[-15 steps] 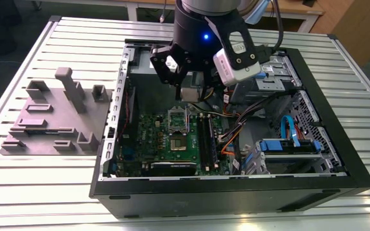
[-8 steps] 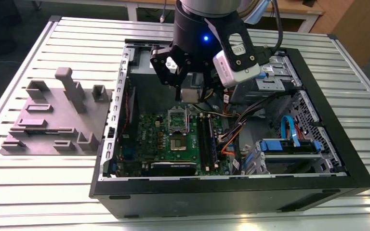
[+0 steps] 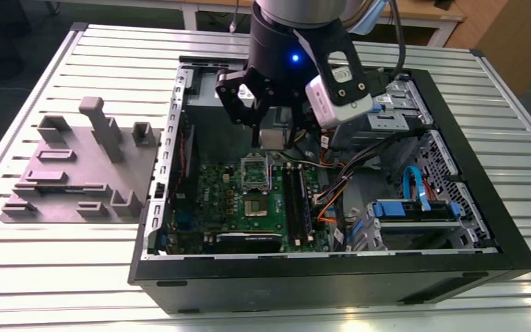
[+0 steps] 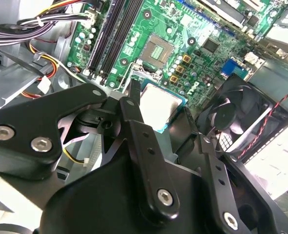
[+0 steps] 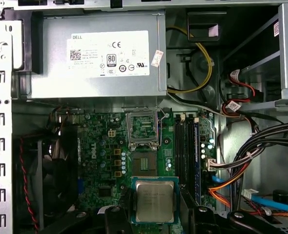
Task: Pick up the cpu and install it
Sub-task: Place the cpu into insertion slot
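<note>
- pick-up done: the gripper has its fingers clamped on two opposite edges of the cpu, holding it above the motherboard.
- install not yet done: the socket is bare and its bracket is open. the cpu is near it, apart.
- cpu: flat square, matt silver-grey lid, thin green rim.

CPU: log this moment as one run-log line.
gripper: shut on cpu | position: above motherboard, inside open case | socket: empty, cpu not seated
</note>
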Tool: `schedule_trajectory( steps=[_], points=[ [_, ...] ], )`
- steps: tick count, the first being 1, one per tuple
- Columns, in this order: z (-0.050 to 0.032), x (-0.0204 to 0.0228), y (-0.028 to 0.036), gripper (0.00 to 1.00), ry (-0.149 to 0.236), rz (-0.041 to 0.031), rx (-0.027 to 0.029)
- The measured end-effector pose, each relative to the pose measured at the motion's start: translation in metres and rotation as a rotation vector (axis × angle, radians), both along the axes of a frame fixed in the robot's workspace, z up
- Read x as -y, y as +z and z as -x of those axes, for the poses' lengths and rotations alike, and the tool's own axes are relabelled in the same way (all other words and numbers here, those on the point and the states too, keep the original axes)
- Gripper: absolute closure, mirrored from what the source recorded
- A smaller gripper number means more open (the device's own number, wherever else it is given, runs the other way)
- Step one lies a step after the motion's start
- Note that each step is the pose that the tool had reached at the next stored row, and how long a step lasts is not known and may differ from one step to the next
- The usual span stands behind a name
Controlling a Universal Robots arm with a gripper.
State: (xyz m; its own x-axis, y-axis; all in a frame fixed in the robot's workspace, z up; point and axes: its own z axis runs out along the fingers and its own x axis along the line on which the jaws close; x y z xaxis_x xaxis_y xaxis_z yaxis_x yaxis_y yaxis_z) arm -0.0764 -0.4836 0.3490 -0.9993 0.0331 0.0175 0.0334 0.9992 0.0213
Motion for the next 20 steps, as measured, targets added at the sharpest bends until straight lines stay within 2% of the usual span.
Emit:
schedule_trajectory(
  steps=[4, 11, 20],
  points=[
    [0.0000, 0.0021, -0.0029, 0.53, 0.000, 0.0001, 0.0000],
    [0.0001, 0.0093, -0.0092, 0.53, 0.000, -0.0002, 0.0001],
    [0.0000, 0.0096, -0.0104, 0.53, 0.000, 0.0000, 0.0000]
  ],
)
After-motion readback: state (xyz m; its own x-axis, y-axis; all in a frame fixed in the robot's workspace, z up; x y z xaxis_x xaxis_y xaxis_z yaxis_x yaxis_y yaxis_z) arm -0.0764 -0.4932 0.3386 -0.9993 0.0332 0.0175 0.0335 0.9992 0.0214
